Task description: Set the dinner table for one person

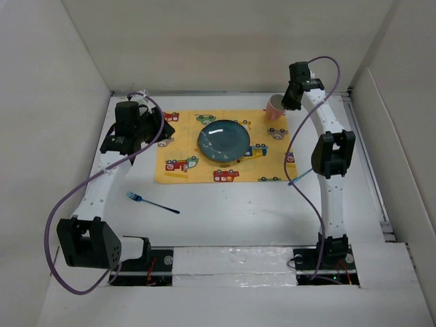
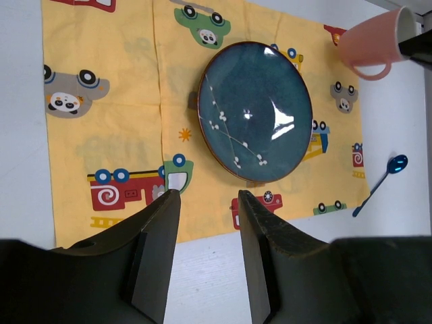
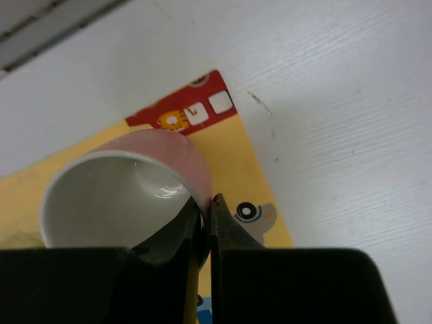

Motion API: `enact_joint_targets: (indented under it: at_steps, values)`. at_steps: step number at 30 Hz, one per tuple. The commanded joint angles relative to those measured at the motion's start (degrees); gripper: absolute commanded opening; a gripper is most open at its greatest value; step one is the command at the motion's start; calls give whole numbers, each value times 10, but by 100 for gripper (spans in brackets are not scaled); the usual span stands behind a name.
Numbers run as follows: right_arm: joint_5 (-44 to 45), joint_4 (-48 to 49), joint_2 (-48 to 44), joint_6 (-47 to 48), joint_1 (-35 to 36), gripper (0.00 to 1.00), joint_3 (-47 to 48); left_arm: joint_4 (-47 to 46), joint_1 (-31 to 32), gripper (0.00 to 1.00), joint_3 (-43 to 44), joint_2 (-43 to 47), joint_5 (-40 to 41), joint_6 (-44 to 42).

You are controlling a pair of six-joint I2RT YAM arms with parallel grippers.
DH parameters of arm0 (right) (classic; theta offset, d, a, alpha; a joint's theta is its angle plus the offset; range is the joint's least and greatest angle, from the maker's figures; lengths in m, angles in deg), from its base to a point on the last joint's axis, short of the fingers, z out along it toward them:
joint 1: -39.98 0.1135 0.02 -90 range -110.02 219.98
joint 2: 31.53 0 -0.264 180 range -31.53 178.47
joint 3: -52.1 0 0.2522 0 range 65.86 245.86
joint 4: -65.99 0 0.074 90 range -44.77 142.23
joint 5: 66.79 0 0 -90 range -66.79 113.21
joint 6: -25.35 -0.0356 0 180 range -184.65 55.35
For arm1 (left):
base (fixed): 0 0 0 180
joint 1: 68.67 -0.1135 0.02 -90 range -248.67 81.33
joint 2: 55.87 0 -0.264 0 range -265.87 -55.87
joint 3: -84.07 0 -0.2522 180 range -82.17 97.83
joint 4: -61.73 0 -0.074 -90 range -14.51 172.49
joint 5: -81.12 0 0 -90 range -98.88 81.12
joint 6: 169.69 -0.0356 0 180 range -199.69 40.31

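Leave the fork (image 1: 151,202) and spoon (image 2: 376,185) lying near on the white surface (image 1: 231,218), spread beneath everything; hold the left gripper (image 2: 206,202), half open and empty, over the left edge of the placemat (image 1: 178,146). Farther off, keep the right gripper (image 3: 206,209) pinched on the rim of the pink cup (image 3: 108,196) by the placemat's far right corner; move it level, clear of the plate (image 1: 224,140).
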Motion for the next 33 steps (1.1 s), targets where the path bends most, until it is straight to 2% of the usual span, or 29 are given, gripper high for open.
enact_joint_targets:
  at_steps: [1,10,11,17,21,23,24,25,27,28,29,31,32,33]
  values:
    - [8,-4,-8,10,7,0,51,-16,2,37,9,3,2,0]
    - [37,-11,10,22,18,1,43,-23,2,37,-1,1,4,6]
    - [34,-10,11,22,18,11,43,-24,2,37,0,0,4,6]
    - [-20,15,5,10,18,43,43,-26,2,37,1,-6,4,6]
    - [-41,46,-42,5,12,53,31,-23,2,37,10,-11,-1,6]
    - [-42,66,-81,2,-2,53,8,-19,2,37,21,-18,-6,6]
    - [-42,87,-104,-9,-7,52,-10,-18,2,37,25,-18,-14,6]
    - [-41,103,-162,-18,-18,50,-75,-17,2,36,29,-18,-23,6]
    - [-33,162,-233,-44,-30,29,-172,-20,2,36,29,-17,-55,15]
    - [-26,183,-306,-56,-36,20,-288,-26,2,35,18,-13,-69,22]
    - [-30,206,-343,-63,-51,0,-347,-36,2,35,11,-5,-82,38]
    - [-46,247,-405,-89,-67,0,-458,-44,2,33,-12,4,-111,48]
    - [-53,254,-457,-93,-73,0,-555,-47,8,32,-19,9,-116,49]
    - [-54,254,-479,-103,-81,0,-596,-46,8,27,-26,17,-119,46]
